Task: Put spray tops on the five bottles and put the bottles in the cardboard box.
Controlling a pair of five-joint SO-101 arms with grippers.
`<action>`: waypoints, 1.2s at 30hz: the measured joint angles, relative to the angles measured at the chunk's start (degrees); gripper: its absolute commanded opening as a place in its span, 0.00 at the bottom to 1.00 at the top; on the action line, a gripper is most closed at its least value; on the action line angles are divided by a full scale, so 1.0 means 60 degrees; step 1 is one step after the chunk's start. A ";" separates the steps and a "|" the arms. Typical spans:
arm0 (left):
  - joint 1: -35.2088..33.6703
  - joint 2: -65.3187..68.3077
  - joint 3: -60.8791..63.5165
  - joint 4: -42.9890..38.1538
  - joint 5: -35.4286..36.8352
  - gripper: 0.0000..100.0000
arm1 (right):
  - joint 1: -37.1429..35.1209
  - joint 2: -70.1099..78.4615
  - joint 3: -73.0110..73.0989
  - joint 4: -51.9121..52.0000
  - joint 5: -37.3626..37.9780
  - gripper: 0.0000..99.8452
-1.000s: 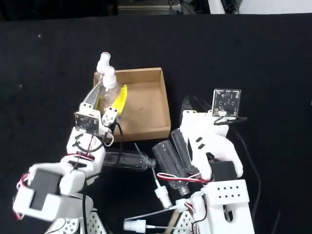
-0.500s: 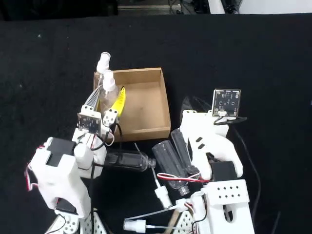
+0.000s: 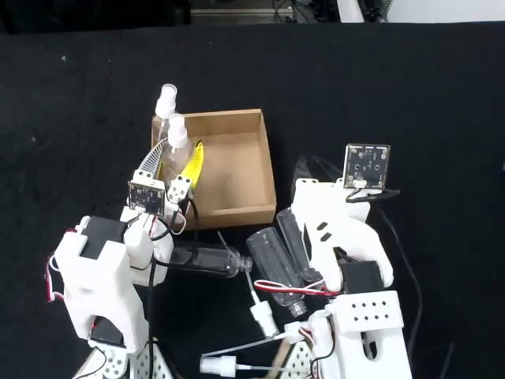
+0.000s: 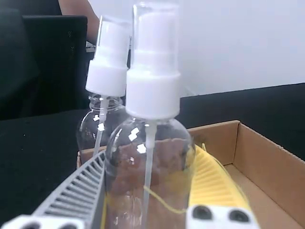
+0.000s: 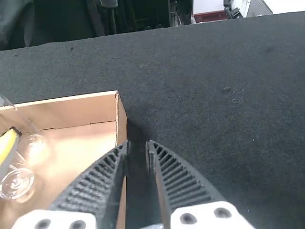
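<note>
The cardboard box point(image 3: 237, 207) lies open at the table's middle. A capped clear bottle point(image 3: 166, 106) stands at its far left corner. Beside it, a second capped bottle point(image 4: 143, 167) stands upright inside the box, and my left gripper point(image 3: 180, 151) is shut on it with a grey and a yellow finger point(image 4: 214, 183). An uncapped bottle point(image 3: 207, 260) lies in front of the box. Two more bottles point(image 3: 276, 260) lie by the right arm. Loose spray tops point(image 3: 264, 316) lie near the front edge. My right gripper point(image 5: 137, 147) hovers by the box's right wall point(image 5: 119, 119), fingers nearly together and holding nothing.
The black table stretches bare behind and to the right of the box. Both arm bases crowd the front edge. Cables run beside the right arm point(image 3: 347, 237).
The left arm's upper body has swung up and to the right. The held bottle has sunk slightly in the box. The right arm has kept still.
</note>
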 measured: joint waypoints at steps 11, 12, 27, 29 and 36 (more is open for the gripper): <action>0.0000 0.0015 0.0000 -0.0015 -0.0015 0.10 | 0.0000 0.0000 0.0000 0.0000 0.0000 0.05; 0.0000 0.0015 0.0000 -0.0015 -0.0015 0.10 | 0.0000 0.0000 0.0000 0.0000 0.0000 0.05; -0.0176 0.0029 -0.0176 -0.0015 0.0630 0.10 | 0.0000 0.0000 0.0000 0.0000 0.0000 0.05; -0.0205 0.0029 -0.0176 -0.0015 0.0703 0.11 | 0.0000 0.0000 0.0000 0.0000 0.0000 0.05; -0.0234 0.0059 -0.0234 0.0176 0.0718 0.15 | 0.0000 0.0000 0.0000 0.0000 0.0000 0.05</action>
